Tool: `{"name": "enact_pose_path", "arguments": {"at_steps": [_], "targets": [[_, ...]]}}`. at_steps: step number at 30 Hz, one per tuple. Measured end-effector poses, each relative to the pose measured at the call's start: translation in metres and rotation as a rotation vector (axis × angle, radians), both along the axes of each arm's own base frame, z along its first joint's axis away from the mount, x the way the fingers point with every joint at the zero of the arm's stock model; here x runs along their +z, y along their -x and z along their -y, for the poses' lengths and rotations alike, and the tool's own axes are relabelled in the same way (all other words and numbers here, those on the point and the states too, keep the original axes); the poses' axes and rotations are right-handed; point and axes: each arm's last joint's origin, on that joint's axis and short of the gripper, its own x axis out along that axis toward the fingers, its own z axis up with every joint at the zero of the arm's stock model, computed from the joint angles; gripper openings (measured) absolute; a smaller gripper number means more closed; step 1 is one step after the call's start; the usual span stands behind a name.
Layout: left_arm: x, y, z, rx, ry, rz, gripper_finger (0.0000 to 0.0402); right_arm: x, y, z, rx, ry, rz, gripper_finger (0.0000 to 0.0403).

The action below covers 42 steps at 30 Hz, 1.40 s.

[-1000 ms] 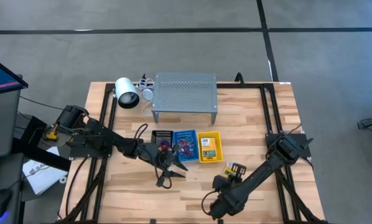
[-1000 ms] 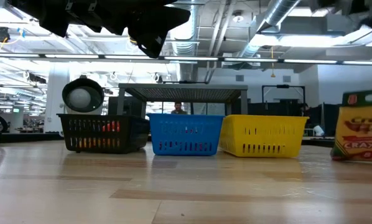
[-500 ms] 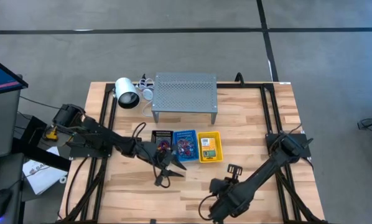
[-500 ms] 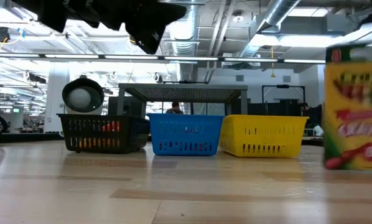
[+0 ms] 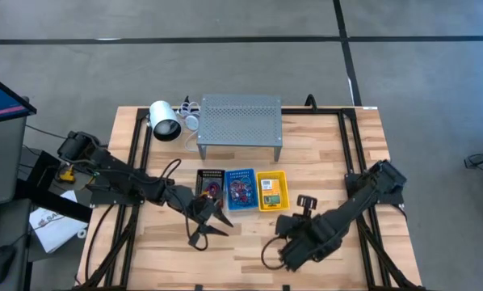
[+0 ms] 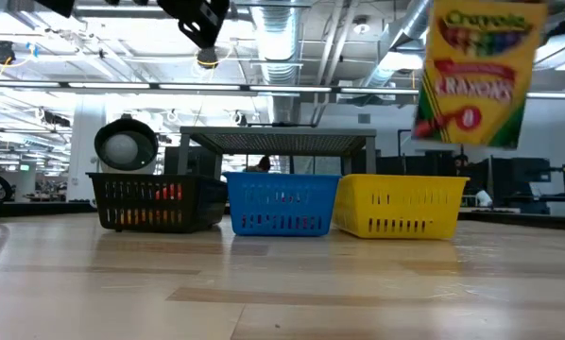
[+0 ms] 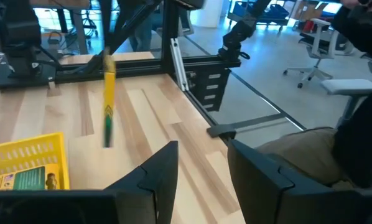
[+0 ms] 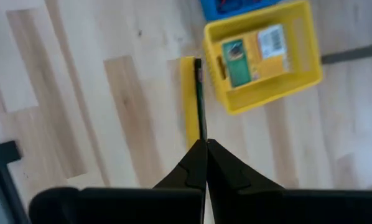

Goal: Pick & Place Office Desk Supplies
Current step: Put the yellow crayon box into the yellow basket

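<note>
The right gripper point(image 5: 306, 202) now holds a Crayola crayon box point(image 6: 473, 71) pinched shut between its fingers, and the box has risen from table level, where it stood at the right a second ago, to hang high in the air in the low view. From above, the gripper sits just near and right of the yellow basket point(image 5: 272, 191), which already contains one crayon box point(image 8: 255, 55). The lift looks finished; carrying it over the yellow basket and releasing it seems the next step. The left gripper point(image 5: 203, 229) has drawn back to the left, hovering with fingers apart and empty, near the black basket point(image 5: 210, 183) and blue basket point(image 5: 240, 189).
</note>
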Motion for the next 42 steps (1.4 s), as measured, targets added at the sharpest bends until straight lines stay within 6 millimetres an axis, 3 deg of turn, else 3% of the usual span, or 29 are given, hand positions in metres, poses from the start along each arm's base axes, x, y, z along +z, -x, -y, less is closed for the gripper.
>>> {"name": "enact_pose_path", "arguments": {"at_steps": [5,26,34,42], "targets": [[0.004,0.005,0.003,-0.015,-0.003,0.0,0.0136,0.011,-0.007,0.023,0.037,0.019,0.006,0.0],[0.0,0.007,0.003,-0.018,-0.022,-0.044,0.0136,0.014,-0.047,0.108,0.168,0.341,-0.071,0.0],[-0.003,0.008,0.003,-0.016,-0.031,-0.08,0.0136,-0.014,-0.046,0.123,0.157,0.408,-0.19,0.0],[-0.004,0.008,0.003,-0.016,-0.031,-0.082,0.0136,-0.039,-0.044,0.123,0.16,0.422,-0.233,0.0]]}}
